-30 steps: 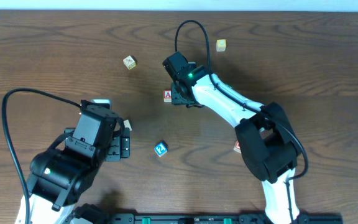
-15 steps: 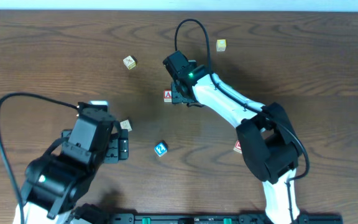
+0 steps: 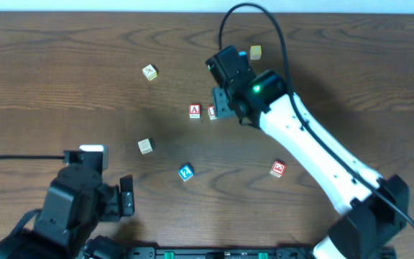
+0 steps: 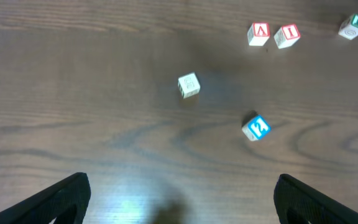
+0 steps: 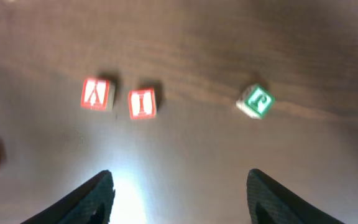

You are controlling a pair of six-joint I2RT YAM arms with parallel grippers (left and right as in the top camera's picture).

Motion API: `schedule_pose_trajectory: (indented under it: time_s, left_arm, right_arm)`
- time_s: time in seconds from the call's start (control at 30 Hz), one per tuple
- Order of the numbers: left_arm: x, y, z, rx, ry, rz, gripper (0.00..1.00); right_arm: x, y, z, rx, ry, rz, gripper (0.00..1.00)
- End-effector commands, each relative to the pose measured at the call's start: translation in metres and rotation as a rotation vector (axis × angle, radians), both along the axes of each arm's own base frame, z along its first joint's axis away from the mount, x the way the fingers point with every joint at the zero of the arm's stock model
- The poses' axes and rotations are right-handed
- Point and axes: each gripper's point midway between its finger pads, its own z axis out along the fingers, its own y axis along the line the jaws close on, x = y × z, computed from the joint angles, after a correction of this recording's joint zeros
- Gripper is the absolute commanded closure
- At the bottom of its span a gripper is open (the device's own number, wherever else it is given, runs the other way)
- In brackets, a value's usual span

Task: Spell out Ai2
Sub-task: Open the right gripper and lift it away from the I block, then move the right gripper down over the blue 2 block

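Observation:
A red letter A block (image 3: pixel 195 111) and a red I block (image 3: pixel 211 111) sit side by side at the table's middle; both also show in the right wrist view, A (image 5: pixel 97 94) and I (image 5: pixel 142 103), and in the left wrist view, A (image 4: pixel 259 33) and I (image 4: pixel 286 35). A blue 2 block (image 3: pixel 185 172) (image 4: pixel 255 127) lies apart, nearer the front. My right gripper (image 3: pixel 221 101) (image 5: pixel 180 173) is open and empty, just beside and above the I block. My left gripper (image 3: pixel 126 196) (image 4: pixel 182 179) is open and empty at the front left.
A plain tan block (image 3: pixel 145 146) (image 4: pixel 189 85) lies left of the 2 block. Other blocks lie at the back left (image 3: pixel 149 72), back middle (image 3: pixel 255 52) and right (image 3: pixel 277 169). A green-lettered block (image 5: pixel 255 101) shows right of the I block.
The right gripper has drawn back to the upper right, uncovering the I block beside the A. The left arm has pulled back toward the front left.

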Motion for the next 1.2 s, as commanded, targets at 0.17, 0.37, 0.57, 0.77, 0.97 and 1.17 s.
schedule_pose_trajectory:
  time_s: [0.17, 0.37, 0.57, 0.77, 0.97, 1.17]
  left_arm:
    - [-0.027, 0.012, 0.034, -0.027, -0.042, 0.005, 0.05]
    - [-0.049, 0.023, 0.059, -0.053, -0.067, 0.027, 0.05]
    - [-0.059, 0.036, 0.088, -0.063, -0.156, 0.054, 0.05]
    - [-0.067, 0.041, 0.084, -0.077, -0.124, 0.095, 0.05]
    - [-0.073, 0.025, 0.087, -0.161, -0.103, 0.044, 0.05]
    - [-0.079, 0.029, 0.101, -0.182, -0.150, 0.042, 0.05]
  right_arm:
    - [-0.078, 0.061, -0.002, -0.139, 0.028, 0.337, 0.20]
    - [-0.112, 0.062, -0.019, -0.147, 0.159, 0.402, 0.07]
    - [-0.121, 0.046, -0.007, -0.140, 0.156, 0.309, 0.01]
    - [-0.139, 0.014, 0.061, -0.039, 0.017, 0.315, 0.01]
    - [-0.180, -0.033, 0.073, -0.027, 0.042, 0.343, 0.01]
    - [-0.215, -0.049, 0.062, 0.013, 0.080, 0.385, 0.01]
